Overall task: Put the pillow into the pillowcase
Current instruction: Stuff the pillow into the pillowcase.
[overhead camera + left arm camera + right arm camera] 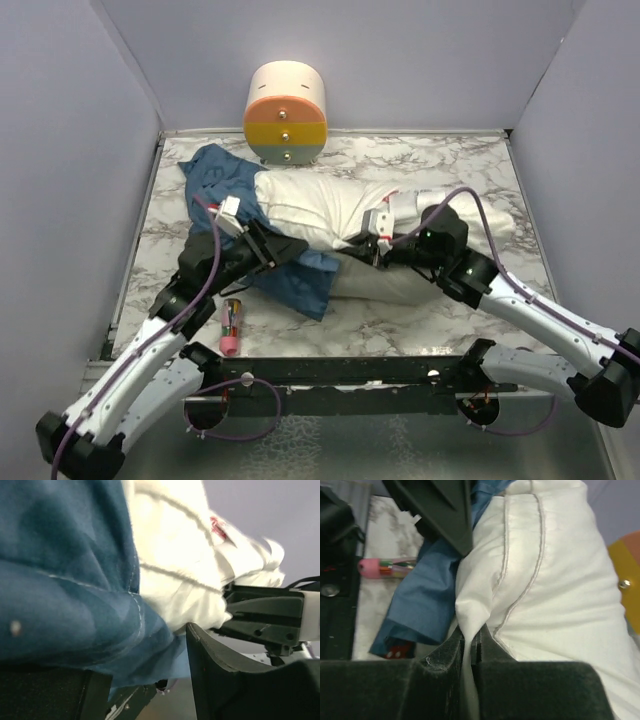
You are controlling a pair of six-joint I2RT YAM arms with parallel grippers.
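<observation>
The white pillow (320, 205) lies across the middle of the marble table, its left end inside the blue pillowcase (215, 180). My left gripper (278, 250) sits at the case's mouth by the pillow's near edge. In the left wrist view it (145, 655) is open, with the pillowcase (60, 580) draped loose over one finger and the pillow (170, 555) just beyond. My right gripper (375, 243) is at the pillow's near side. In the right wrist view it (471, 640) is shut on a pinched fold of the pillow (555, 580), with the pillowcase (425, 595) to its left.
A cream-and-orange cylinder (285, 112) stands at the back wall behind the pillowcase. A pink-capped tube (231, 327) lies near the left arm at the front. Grey walls close in three sides, and a black rail (350, 375) runs along the near edge.
</observation>
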